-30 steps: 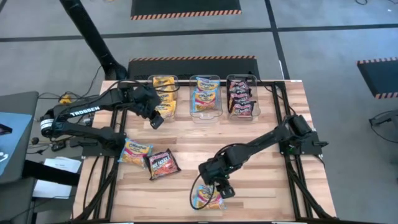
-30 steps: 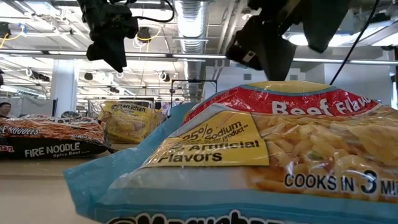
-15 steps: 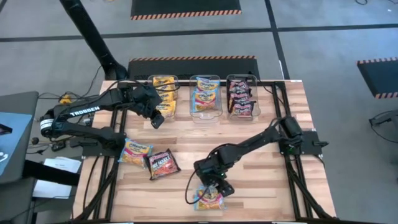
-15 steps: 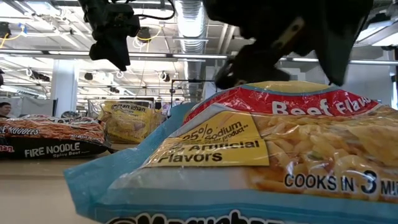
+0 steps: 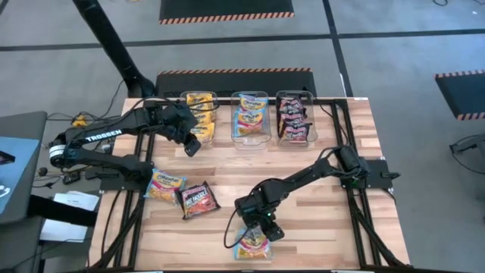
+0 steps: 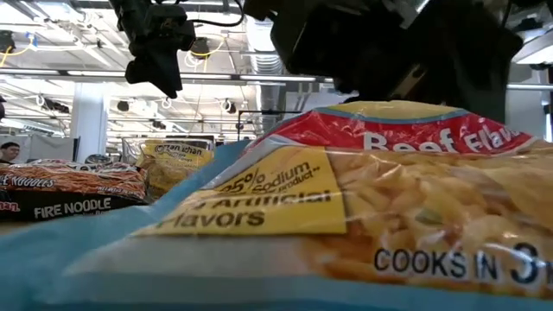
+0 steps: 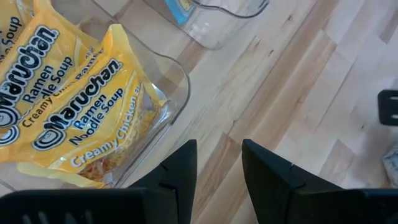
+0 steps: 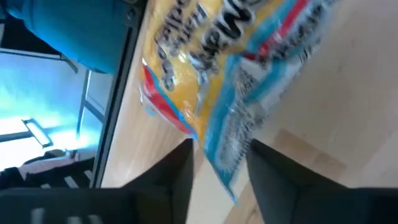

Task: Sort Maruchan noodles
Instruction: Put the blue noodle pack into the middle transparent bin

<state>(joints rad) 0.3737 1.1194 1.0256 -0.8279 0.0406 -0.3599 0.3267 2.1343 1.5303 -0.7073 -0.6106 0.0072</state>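
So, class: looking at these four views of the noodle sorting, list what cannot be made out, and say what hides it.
- Blue packet, high view: far edge covered by the right end effector.
- Same packet, low view: it fills the frame, cut off by the edges, blocking the table behind.
- Right wrist view: whether its edge is pinched yet; blur.
- Bins, high view: packet counts; too small, overlapping.
- Left end effector: idle by the yellow bin.

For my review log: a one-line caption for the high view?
Right gripper down on a blue packet at the table's near edge; left gripper waits by the bins.
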